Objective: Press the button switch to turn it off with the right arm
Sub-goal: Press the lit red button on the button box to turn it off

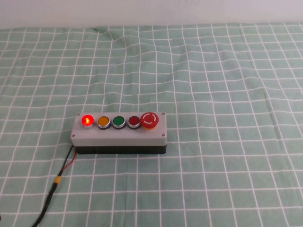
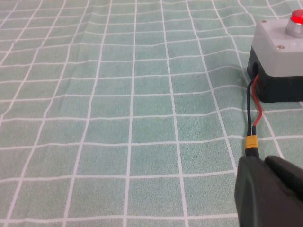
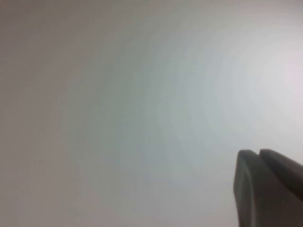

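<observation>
Nothing is done yet, I judge: the red button point(image 1: 87, 120) at the box's point(image 1: 119, 130) end glows. My right hand point(image 3: 258, 153), fingers together, faces only a blank pale surface, well away from the box. My left hand point(image 2: 262, 161), also closed, hangs beside the cable point(image 2: 253, 113), with the box just beyond.

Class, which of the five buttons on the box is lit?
The small red button, leftmost on the box; it alone glows. Left gripper hovers near the cable; right gripper faces a blank surface.
</observation>
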Controlling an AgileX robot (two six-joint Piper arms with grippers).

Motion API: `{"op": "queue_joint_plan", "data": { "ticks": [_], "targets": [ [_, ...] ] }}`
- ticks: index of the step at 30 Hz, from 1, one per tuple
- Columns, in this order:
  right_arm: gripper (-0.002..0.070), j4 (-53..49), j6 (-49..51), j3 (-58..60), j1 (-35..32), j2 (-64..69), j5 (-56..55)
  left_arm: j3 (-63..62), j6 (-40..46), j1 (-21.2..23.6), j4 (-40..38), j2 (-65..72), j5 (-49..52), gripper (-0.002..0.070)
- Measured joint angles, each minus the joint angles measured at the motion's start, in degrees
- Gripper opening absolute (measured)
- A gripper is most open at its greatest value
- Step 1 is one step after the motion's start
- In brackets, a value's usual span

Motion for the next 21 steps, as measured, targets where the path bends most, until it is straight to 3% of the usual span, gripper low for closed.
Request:
{"op": "queue_joint_plan", "data": {
  "ticks": [3,7,12,21],
  "targets": [
    [-0.0016,0.27,0.11,-4.81,0.00,6.77,12.54,0.00,0.00,0.00,0.00,0.00,0.00,-0.0003],
    [-0.0016,1.60,0.11,-5.66,0.00,14.44,18.92,0.00,0.00,0.00,0.00,0.00,0.00,-0.0003],
    [-0.0016,16.61,-0.77,-5.66,0.00,23.05,23.35,0.00,0.00,0.00,0.00,0.00,0.00,-0.0003],
    [-0.0013,51.90,-32.82,-5.76,0.83,44.14,35.43,0.00,0.00,0.00,0.00,0.00,0.00,-0.0003]
  ]
}}
